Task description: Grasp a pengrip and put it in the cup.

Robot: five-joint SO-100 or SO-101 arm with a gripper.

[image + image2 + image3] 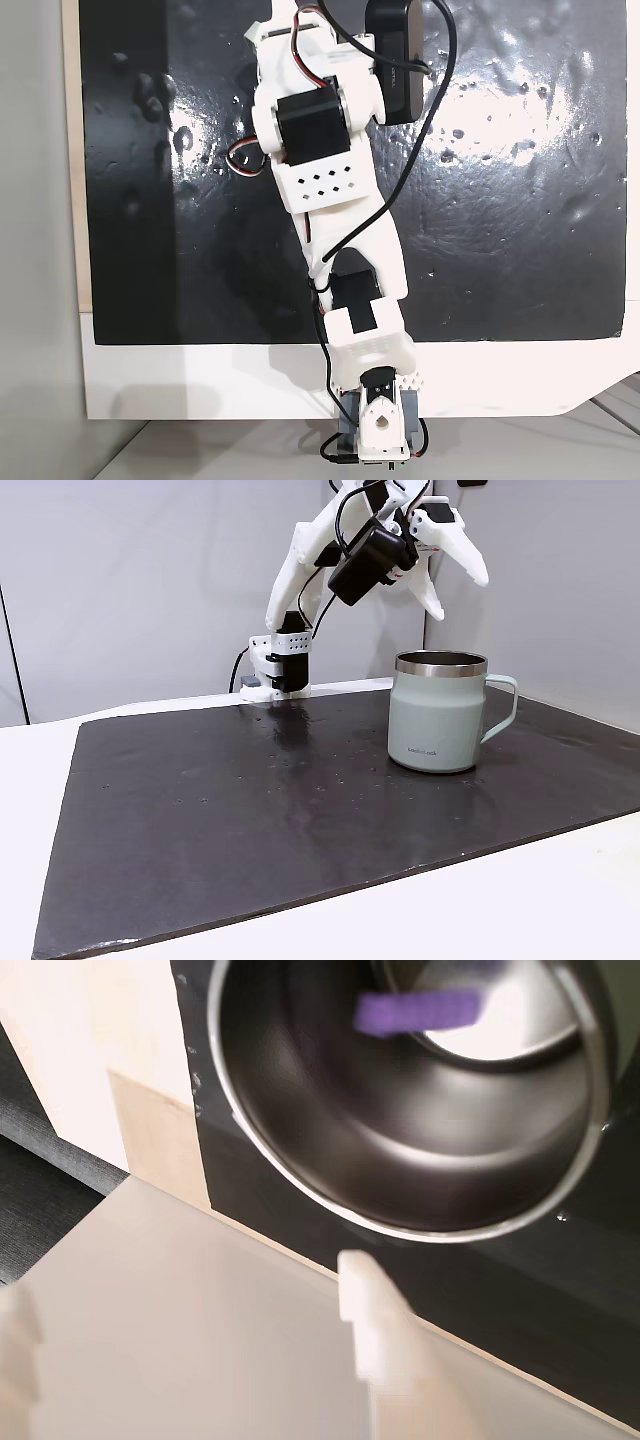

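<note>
One purple pengrip (418,1010) lies inside the cup (436,725) (blurred in the wrist view), while the gripper (452,582) hangs above the rim, jaws spread apart and empty.

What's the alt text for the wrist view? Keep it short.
A blurred purple pengrip shows inside the open cup, seen from above, with its steel interior and bright bottom. Below the rim, pale out-of-focus fingers of the open gripper cross the foreground mostly over the light grey surface beyond the dark mat.
</note>
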